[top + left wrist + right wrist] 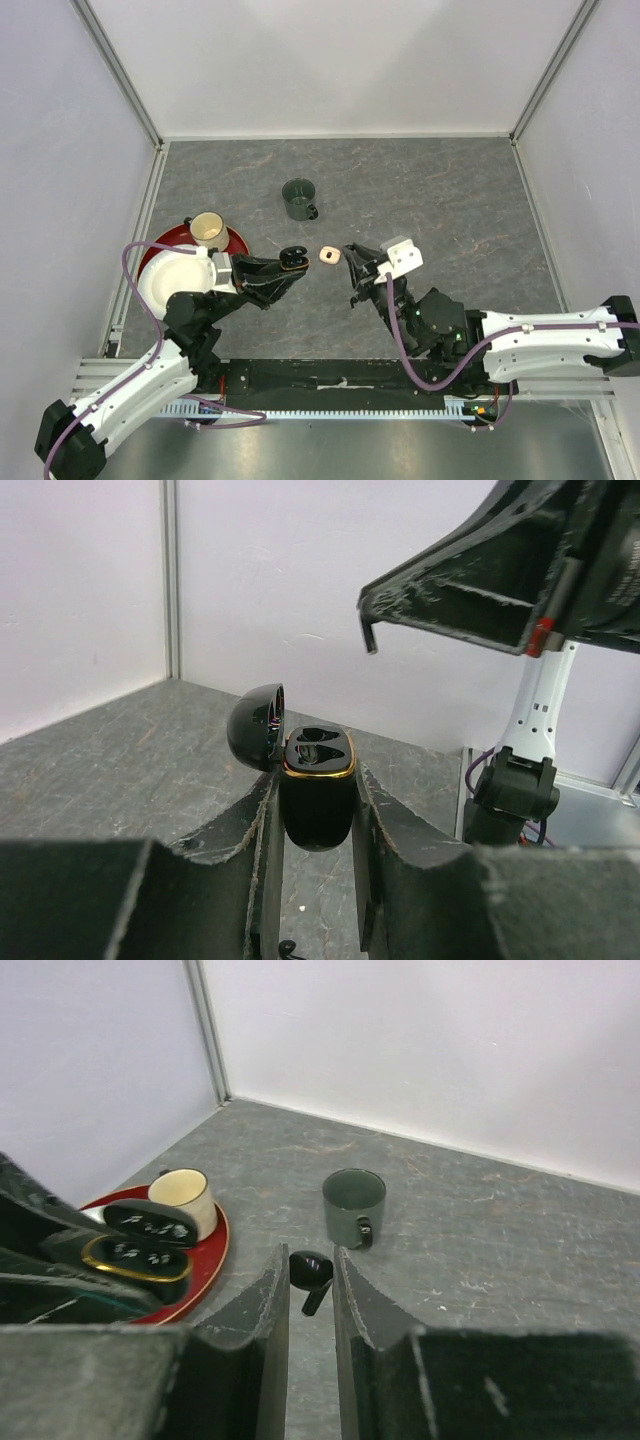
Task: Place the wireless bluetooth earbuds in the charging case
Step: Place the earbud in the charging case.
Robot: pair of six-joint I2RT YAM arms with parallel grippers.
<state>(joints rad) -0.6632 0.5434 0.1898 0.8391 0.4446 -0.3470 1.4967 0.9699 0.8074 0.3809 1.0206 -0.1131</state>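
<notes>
On the arms' side of the dark green mug (298,198), the left pincer (315,782) clamps the open black charging case (318,805) while the right pincer (309,1253) pinches one black earbud (311,1271).

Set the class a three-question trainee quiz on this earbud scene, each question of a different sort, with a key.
1. True or false: the lid of the black charging case held in the left hand is closed.
2. What does the right hand grip? A) black earbud B) dark green mug C) white plate
3. Fill in: the cream cup stands on a ___ plate.
Key: 1 false; 2 A; 3 red.
</notes>
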